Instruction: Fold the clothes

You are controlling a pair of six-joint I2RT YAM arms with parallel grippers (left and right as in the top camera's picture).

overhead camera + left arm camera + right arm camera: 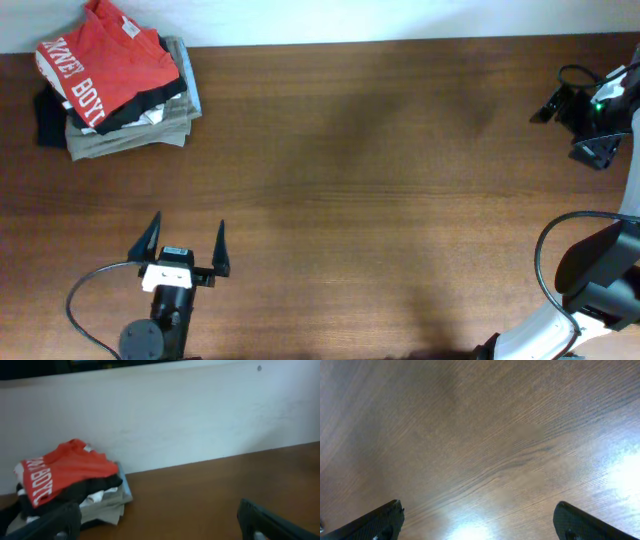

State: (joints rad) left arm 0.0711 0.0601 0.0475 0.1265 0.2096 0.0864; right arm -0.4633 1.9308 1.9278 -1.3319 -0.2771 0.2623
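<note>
Left hand (189, 226) and right hand (477, 524) hung open, empty; I reckoned the shirt (105, 60) needed lifting alone off its pile (130, 140).

Black pointed jaws, looping black cables (71, 298)

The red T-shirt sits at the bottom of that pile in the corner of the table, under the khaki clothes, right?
No. The red T-shirt sits on top of that pile in the corner of the table, above the khaki clothes; the overhead view shows it.
</note>
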